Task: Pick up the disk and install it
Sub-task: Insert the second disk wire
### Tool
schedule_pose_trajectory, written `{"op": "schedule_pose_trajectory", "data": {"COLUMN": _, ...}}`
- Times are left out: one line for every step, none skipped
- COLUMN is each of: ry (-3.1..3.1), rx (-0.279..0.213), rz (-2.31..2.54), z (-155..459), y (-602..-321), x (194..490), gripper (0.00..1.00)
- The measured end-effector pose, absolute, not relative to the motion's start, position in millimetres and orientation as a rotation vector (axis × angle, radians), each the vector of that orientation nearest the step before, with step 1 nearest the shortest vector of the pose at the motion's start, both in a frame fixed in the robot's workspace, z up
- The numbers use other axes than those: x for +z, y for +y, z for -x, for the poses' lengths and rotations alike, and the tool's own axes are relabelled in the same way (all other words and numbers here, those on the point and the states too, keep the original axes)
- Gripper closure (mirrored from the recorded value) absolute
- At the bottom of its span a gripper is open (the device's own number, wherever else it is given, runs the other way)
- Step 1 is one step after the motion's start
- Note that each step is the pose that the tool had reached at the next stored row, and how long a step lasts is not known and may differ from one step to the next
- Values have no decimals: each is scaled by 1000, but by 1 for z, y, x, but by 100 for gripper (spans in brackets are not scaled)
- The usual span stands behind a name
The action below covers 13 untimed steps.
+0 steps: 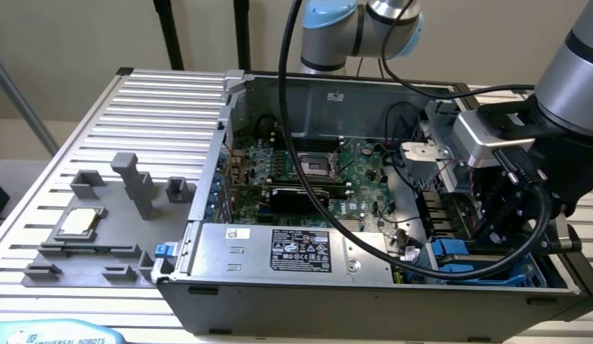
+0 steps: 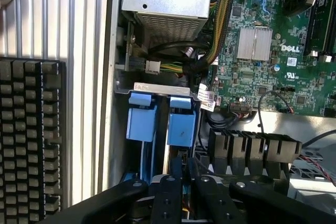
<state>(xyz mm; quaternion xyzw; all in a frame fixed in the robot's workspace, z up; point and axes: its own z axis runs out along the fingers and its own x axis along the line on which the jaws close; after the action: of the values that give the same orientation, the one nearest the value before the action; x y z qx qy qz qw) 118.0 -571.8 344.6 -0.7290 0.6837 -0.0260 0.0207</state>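
1. While the gripper (image 2: 184, 182) hangs low over the drive bay in the case's near corner on the exterior view's right, its black fingers (image 2: 167, 195) stand nearly pressed together, pinching what looks like the edge of the disk (image 2: 181, 129).
2. Directly ahead of the fingertips, the disk stands on edge in its blue carrier, its long axis running down into the bay.
3. Just beside it sits a second blue carrier (image 2: 142, 121).
4. Beyond the bay lie the motherboard (image 2: 273, 35) and the silver power supply (image 1: 277, 247).

Pincer (image 2: 184, 182) above blue disk carriers (image 2: 181, 121)
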Motion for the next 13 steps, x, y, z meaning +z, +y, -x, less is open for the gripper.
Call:
{"op": "schedule_pose_trajectory", "data": {"ry": 2120, "rx": -80, "rz": 2260, "z": -118, "y": -572, "x": 345, "gripper": 84}}
{"op": "schedule_pose_trajectory", "data": {"ry": 2120, "rx": -80, "rz": 2260, "z": -118, "y": -572, "x": 345, "gripper": 84}}
{"op": "schedule_pose_trajectory", "data": {"ry": 2120, "rx": -80, "rz": 2260, "z": -117, "y": -572, "x": 345, "gripper": 84}}
{"op": "schedule_pose_trajectory", "data": {"ry": 2120, "rx": -81, "rz": 2260, "z": -117, "y": -572, "x": 345, "gripper": 84}}
{"op": "schedule_pose_trajectory", "data": {"ry": 2120, "rx": -80, "rz": 2260, "z": -117, "y": -572, "x": 345, "gripper": 84}}
{"op": "schedule_pose_trajectory", "data": {"ry": 2120, "rx": -80, "rz": 2261, "z": -117, "y": -572, "x": 345, "gripper": 84}}
{"op": "schedule_pose_trajectory", "data": {"ry": 2120, "rx": -81, "rz": 2261, "z": -117, "y": -573, "x": 345, "gripper": 84}}
{"op": "schedule_pose_trajectory", "data": {"ry": 2120, "rx": -80, "rz": 2261, "z": -116, "y": -573, "x": 344, "gripper": 84}}
{"op": "schedule_pose_trajectory", "data": {"ry": 2120, "rx": -80, "rz": 2260, "z": -116, "y": -573, "x": 344, "gripper": 84}}
{"op": "schedule_pose_trajectory", "data": {"ry": 2120, "rx": -80, "rz": 2261, "z": -116, "y": -573, "x": 343, "gripper": 84}}
{"op": "schedule_pose_trajectory", "data": {"ry": 2120, "rx": -81, "rz": 2261, "z": -116, "y": -573, "x": 343, "gripper": 84}}
{"op": "schedule_pose_trajectory", "data": {"ry": 2120, "rx": -81, "rz": 2261, "z": -116, "y": -573, "x": 343, "gripper": 84}}
{"op": "schedule_pose_trajectory", "data": {"ry": 2120, "rx": -81, "rz": 2261, "z": -116, "y": -573, "x": 343, "gripper": 84}}
